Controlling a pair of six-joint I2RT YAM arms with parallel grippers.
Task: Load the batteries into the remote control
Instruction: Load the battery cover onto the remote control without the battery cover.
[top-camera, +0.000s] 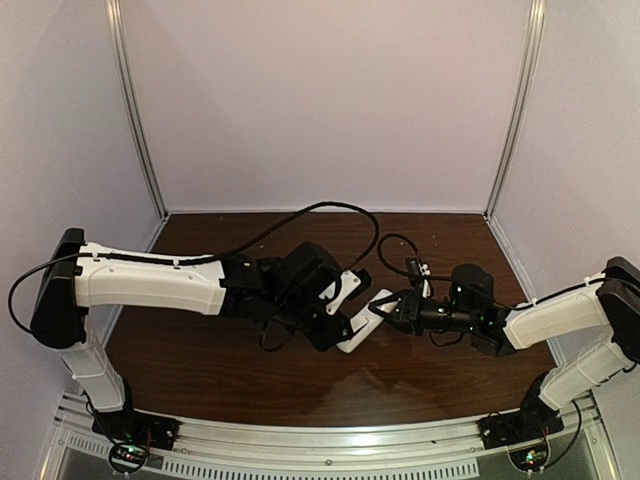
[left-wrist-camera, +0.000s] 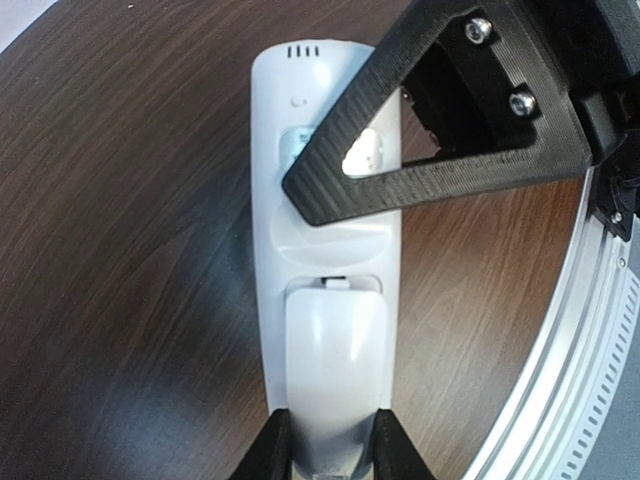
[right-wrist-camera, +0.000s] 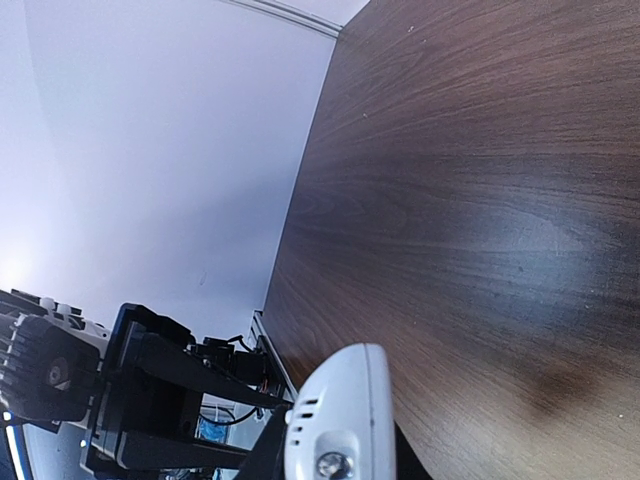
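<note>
The white remote control (top-camera: 362, 326) hangs well above the middle of the table, held by both arms. My left gripper (left-wrist-camera: 332, 440) is shut on the rounded end of its lid, one black finger on each side. In that view the remote control (left-wrist-camera: 320, 250) shows its back, with the smooth lid not fully in place. One black finger of my right gripper (left-wrist-camera: 440, 180) crosses its far half. In the right wrist view my right gripper (right-wrist-camera: 335, 455) is shut on the slotted end of the remote control (right-wrist-camera: 345, 410). The batteries are out of view.
The dark wooden table (top-camera: 250, 370) has pale walls on three sides. An aluminium rail (top-camera: 320, 440) runs along its near edge, also seen as the rail (left-wrist-camera: 560, 360) beside the remote. A black cable (top-camera: 300, 215) arches over the left arm.
</note>
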